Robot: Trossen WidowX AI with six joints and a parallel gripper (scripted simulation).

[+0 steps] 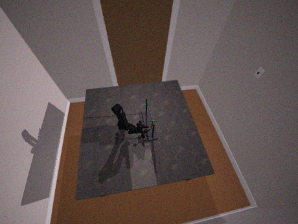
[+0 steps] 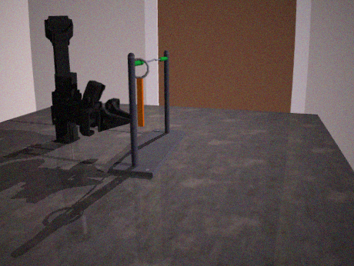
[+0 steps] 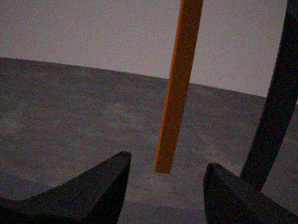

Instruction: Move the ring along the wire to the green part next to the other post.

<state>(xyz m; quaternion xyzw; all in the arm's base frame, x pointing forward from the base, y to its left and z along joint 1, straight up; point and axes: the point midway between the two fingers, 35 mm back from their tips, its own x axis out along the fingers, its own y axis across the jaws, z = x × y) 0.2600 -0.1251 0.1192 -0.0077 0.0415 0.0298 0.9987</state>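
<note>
The ring [image 2: 141, 68] [image 1: 152, 122] hangs on the green part [image 2: 138, 62] of the wire beside the near post [image 2: 132, 111] [image 3: 276, 110]. Its orange handle [image 2: 141, 101] [image 1: 152, 127] [image 3: 181, 63] hangs straight down. The thin grey wire [image 2: 153, 60] runs to the green part [image 2: 163, 58] at the far post [image 2: 166, 92]. My gripper [image 2: 122, 114] [image 1: 144, 128] [image 3: 168, 167] is low, left of the handle, and partly open with nothing between the fingers. In the wrist view the handle's lower end shows just beyond the gap between the fingertips, not touching them.
Both posts stand on a flat grey base plate [image 2: 161, 147] on the dark table [image 2: 250, 173] [image 1: 181, 152]. The arm's base and upper links [image 2: 63, 88] [image 1: 120, 116] stand to the left of the posts.
</note>
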